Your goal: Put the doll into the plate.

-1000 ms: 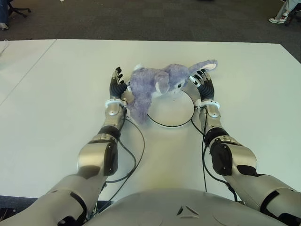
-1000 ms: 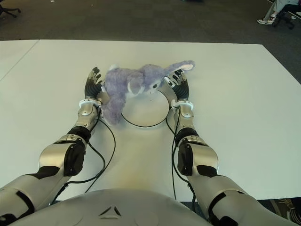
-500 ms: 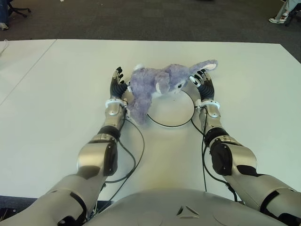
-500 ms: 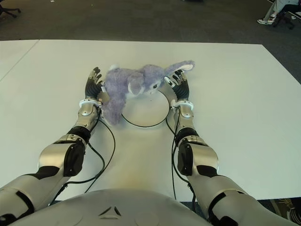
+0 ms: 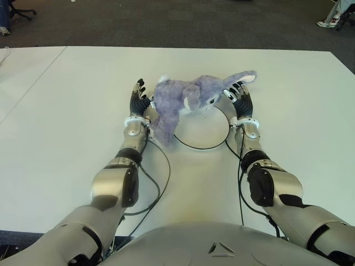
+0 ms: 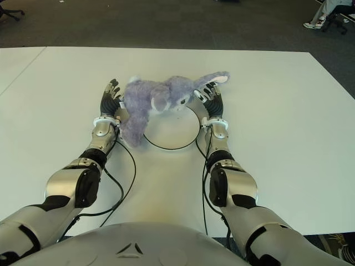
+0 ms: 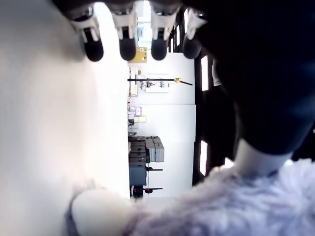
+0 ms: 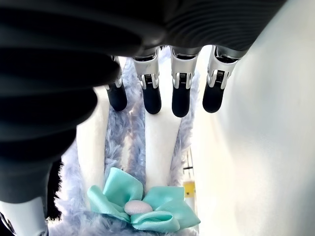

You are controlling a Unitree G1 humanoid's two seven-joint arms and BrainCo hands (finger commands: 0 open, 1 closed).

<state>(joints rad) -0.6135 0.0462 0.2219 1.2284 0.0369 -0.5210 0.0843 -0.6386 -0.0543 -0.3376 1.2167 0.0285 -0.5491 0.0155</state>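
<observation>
Both hands open, doll (image 5: 186, 100) (no labels) between

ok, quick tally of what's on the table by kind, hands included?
Plush doll, purple, lying across the far rim of the plate: 1
Plate, white with a dark rim: 1
Robot hands, fingers extended: 2, the left hand and the right hand, one on each side of the doll
Total: 4
</observation>
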